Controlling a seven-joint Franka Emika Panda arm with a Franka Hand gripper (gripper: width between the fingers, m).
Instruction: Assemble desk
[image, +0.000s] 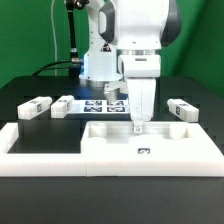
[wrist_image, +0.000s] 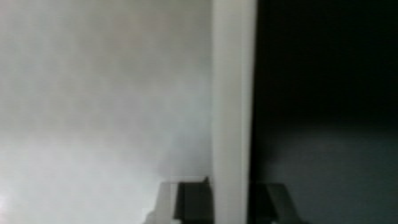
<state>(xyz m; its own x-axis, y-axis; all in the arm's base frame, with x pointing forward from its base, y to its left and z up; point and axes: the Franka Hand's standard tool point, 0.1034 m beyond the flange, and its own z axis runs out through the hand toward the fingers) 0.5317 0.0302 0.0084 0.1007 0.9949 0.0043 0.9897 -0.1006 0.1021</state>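
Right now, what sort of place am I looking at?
Most likely a robotics lab bench: a white robot arm stands over a black table, with a marker board of square tags and loose white desk legs.

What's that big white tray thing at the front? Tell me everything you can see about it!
That is the desk top, lying flat on the black table with its hollow side up. It is a wide, shallow white rectangle with a raised rim, and it looks like plastic. A small black-and-white tag sits on its near wall. Long white border bars lie along it. The fingers hold its back rim.
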